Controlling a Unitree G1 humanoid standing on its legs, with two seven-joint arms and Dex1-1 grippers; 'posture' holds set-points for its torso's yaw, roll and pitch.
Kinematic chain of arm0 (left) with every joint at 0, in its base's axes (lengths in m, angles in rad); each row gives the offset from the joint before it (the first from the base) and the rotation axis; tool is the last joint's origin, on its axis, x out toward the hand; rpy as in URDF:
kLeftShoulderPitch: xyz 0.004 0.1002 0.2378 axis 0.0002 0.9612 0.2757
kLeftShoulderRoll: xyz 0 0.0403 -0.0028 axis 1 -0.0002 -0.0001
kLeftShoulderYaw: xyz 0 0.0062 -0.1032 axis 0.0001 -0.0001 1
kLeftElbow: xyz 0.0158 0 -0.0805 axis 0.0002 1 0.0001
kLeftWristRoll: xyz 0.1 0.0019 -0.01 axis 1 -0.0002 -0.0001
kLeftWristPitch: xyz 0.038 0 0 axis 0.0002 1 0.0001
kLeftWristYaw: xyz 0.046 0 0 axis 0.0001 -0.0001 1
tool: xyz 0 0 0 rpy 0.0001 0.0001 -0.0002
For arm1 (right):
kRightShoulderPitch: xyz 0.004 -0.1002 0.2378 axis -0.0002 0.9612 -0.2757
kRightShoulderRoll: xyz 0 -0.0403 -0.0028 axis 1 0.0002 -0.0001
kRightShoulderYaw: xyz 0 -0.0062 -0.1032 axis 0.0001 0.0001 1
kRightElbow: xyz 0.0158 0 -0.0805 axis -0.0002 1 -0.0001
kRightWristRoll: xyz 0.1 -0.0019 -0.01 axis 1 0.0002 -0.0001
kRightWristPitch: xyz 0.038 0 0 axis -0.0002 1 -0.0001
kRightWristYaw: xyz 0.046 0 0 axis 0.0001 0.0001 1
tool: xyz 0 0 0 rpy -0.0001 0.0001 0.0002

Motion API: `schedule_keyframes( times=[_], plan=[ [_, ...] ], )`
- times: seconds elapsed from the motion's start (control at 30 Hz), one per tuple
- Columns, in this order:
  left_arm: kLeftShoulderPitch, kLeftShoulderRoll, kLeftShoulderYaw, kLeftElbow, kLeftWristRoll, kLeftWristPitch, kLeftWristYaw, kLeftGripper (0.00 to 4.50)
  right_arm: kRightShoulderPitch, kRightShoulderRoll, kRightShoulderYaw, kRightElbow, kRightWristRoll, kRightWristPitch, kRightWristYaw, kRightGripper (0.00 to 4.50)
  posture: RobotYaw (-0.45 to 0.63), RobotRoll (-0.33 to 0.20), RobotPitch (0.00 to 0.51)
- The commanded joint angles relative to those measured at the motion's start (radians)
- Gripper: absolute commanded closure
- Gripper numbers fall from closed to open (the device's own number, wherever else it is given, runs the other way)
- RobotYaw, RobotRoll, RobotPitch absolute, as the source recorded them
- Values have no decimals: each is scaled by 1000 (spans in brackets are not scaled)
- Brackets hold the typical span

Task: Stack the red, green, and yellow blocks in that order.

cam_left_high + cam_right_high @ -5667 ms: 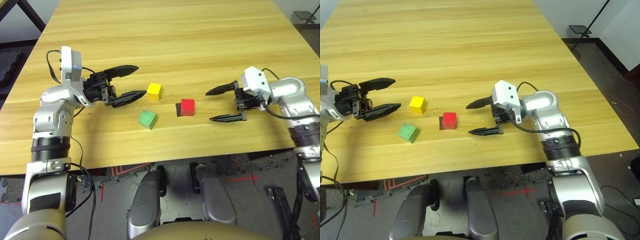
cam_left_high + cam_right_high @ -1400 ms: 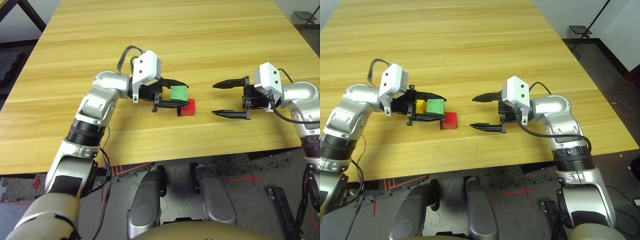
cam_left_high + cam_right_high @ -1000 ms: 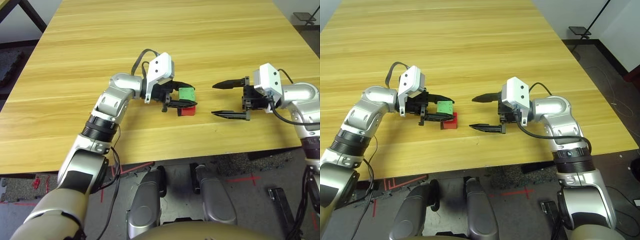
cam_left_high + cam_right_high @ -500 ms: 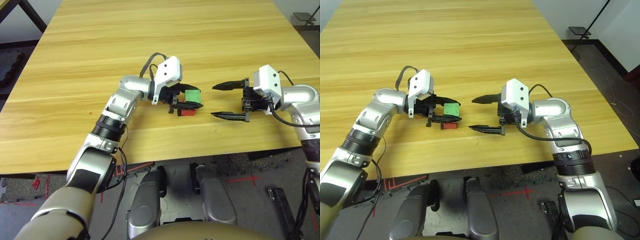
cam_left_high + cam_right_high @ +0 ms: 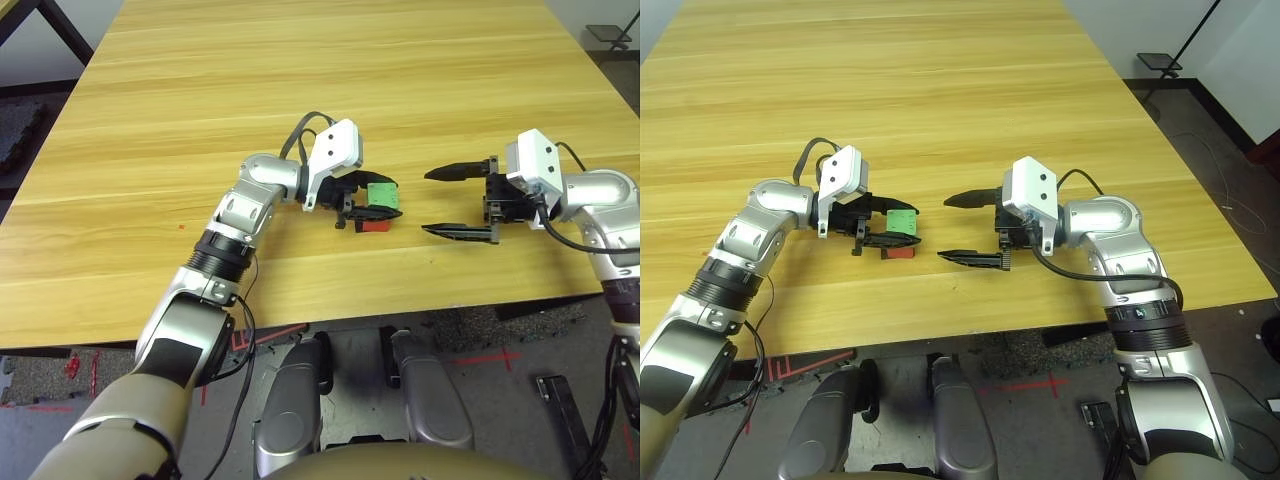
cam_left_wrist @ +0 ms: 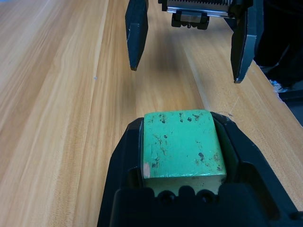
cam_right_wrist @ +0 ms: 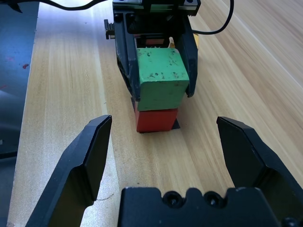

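Green block [image 7: 160, 78] pinched by left fingers [image 7: 124, 52] | right fingers [image 7: 85, 165] spread, empty

Robot body, both arms: silver-grey segmented forearms w/ black ribbed collar rings near the elbow. Each wrist carries a white angular camera housing, left [image 5: 335, 152] and right [image 5: 530, 160], fed by a thin black looped cable. Left gripper [image 5: 383, 203] and right gripper [image 5: 448, 201]: black mounts w/ two tapered, pointed black fingers [image 7: 83, 165] apiece; inner faces flat, matte. A toothed rack strip [image 6: 201, 4] & small screws sit at the right gripper's base.
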Motion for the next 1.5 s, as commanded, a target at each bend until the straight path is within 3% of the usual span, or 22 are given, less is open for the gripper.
schedule_keyframes(
  times=[0.03,0.1,0.33,0.6,1.0,1.2,1.5],
  plan=[
    [19,-1,-17,6,15,-16,-9,2359,4,2,7,-17,4,6,0,0,177,30,238],
    [19,3,-18,10,21,-18,-10,2359,2,3,8,-20,5,10,-1,0,177,30,238],
    [6,0,-2,31,23,-20,1,21,0,2,7,-29,8,20,1,0,175,28,238],
    [0,24,9,27,18,-25,-20,21,-15,11,11,-12,2,16,3,0,178,29,231],
    [38,188,53,-74,-45,43,-150,21,-28,15,16,4,-2,6,10,0,192,34,218],
    [-58,184,107,110,-32,-69,-141,21,-48,25,24,30,-8,-9,17,0,201,35,210],
    [-168,213,98,554,76,-408,-229,21,-54,19,25,39,-8,-17,26,0,192,24,208]
  ],
)
